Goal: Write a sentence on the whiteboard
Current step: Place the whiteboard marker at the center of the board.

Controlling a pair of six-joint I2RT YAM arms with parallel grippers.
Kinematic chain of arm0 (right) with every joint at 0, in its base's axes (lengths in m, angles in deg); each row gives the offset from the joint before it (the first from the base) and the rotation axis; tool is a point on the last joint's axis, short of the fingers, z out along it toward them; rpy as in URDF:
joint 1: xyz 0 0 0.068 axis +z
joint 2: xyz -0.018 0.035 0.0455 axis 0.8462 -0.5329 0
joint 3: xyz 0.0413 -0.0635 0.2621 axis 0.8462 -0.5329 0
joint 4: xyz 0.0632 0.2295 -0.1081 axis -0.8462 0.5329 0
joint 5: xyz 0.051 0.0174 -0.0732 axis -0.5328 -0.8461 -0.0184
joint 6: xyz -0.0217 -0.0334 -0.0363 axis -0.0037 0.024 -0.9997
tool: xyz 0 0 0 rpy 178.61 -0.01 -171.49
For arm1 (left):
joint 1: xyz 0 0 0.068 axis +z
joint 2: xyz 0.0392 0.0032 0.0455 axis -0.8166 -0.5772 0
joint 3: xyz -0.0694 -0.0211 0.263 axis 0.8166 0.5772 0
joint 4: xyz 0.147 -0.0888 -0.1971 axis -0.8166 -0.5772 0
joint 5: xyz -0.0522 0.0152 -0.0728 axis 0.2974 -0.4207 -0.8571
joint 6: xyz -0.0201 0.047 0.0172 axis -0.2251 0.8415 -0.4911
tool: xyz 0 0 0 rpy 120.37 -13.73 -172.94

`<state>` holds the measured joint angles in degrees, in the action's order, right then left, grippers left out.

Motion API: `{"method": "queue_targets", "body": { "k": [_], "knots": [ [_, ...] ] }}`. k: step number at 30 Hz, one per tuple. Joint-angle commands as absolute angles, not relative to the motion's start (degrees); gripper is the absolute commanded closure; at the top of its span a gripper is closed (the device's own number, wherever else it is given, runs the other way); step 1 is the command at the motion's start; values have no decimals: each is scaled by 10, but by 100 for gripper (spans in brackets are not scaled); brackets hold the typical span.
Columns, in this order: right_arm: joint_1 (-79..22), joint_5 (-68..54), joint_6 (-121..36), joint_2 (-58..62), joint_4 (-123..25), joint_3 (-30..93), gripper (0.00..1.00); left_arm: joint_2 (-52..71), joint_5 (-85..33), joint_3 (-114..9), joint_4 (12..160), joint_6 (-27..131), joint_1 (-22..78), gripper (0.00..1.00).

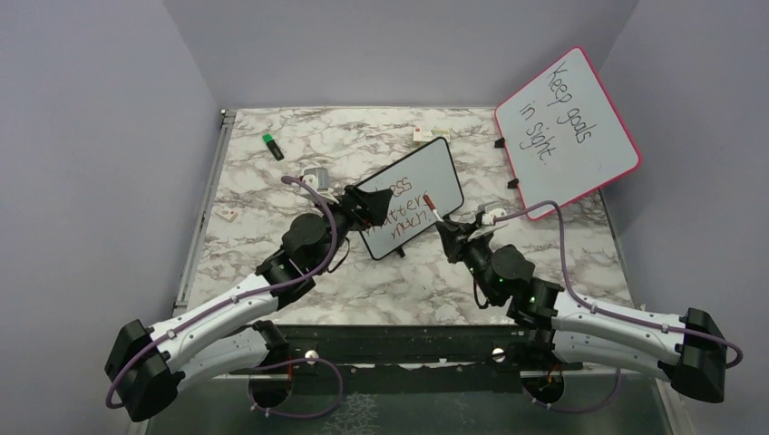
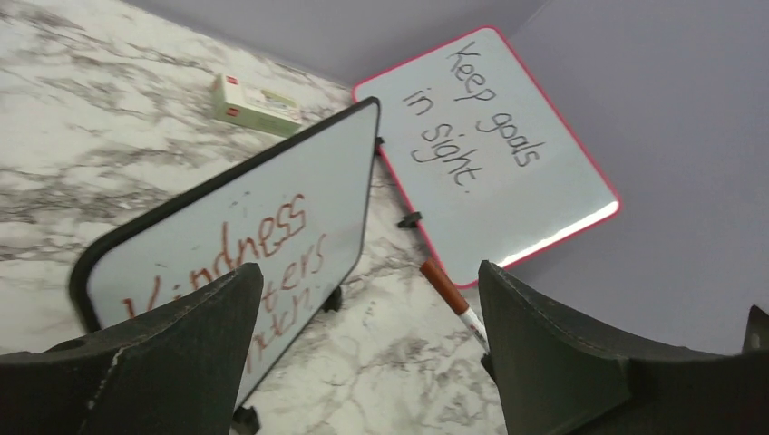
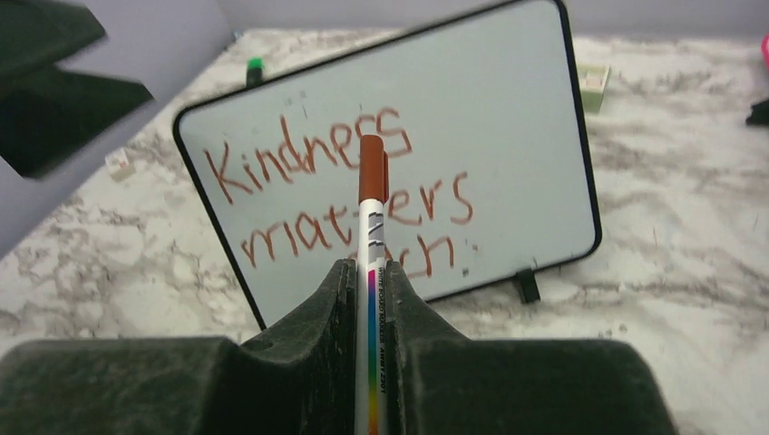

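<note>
1. At the centre of the right wrist view, the right gripper (image 3: 370, 272) is closed tight on a white marker (image 3: 372, 237). The two fingers press its barrel from both sides.
2. The marker sticks up out of the gripper. Its red-brown end (image 3: 373, 168) points at the whiteboard (image 3: 508, 109).
3. In the left wrist view the marker (image 2: 451, 294) sits to the right of the whiteboard (image 2: 299, 172) with a gap between them.
4. At the bottom of the left wrist view, the left gripper (image 2: 365, 272) is spread wide with nothing between its fingers.
5. Its left finger (image 2: 163, 353) overlaps the whiteboard's lower edge. I cannot tell whether it touches.
6. In the top view the left gripper (image 1: 363, 204) is at the whiteboard's left end and the right gripper (image 1: 446, 231) is just off its lower right.
7. The whiteboard (image 1: 426, 177) stands on its little black feet in the middle of the marble surface (image 1: 272, 245), turned at an angle.
8. The sentence (image 3: 335, 195) is in red-brown letters on three lines: "Kindness", "matters", and a last line partly hidden by the marker.
9. In the upper right of the top view a pink-framed board (image 1: 567, 131) reads "Keep goals in sight". It stands near the whiteboard but apart from it.
10. A small box (image 1: 424, 135) lies just beyond the whiteboard's far edge.
11. A green-capped marker (image 1: 273, 146) lies in the upper left part of the surface, well apart from the whiteboard.
</note>
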<state>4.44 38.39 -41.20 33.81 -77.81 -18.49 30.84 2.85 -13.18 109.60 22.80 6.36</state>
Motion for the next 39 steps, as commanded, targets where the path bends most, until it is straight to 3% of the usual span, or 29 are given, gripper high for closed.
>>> {"method": "queue_targets", "body": {
  "k": [1, 4, 14, 22, 31, 35, 39],
  "knots": [
    [44, 414, -269, 372, -550, -208, 99, 336, 119, -197, 928, 345, 65, 9],
    [44, 395, -218, 386, -519, -235, 99, 351, 147, -221, 858, 378, 64, 1],
    [44, 365, -131, 313, -455, -253, 94, 481, 187, -230, 739, 453, 64, 1],
    [44, 382, -42, 246, -415, -237, 78, 555, 207, -216, 717, 481, 64, 1],
    [44, 432, -21, 297, -316, -197, 48, 595, 210, -206, 714, 499, 64, 1],
    [44, 504, -53, 329, -240, -134, 21, 621, 202, -208, 722, 519, 64, 1],
    [44, 587, -88, 371, -165, -58, 11, 655, 203, -214, 731, 545, 65, 1]
  ]
}}
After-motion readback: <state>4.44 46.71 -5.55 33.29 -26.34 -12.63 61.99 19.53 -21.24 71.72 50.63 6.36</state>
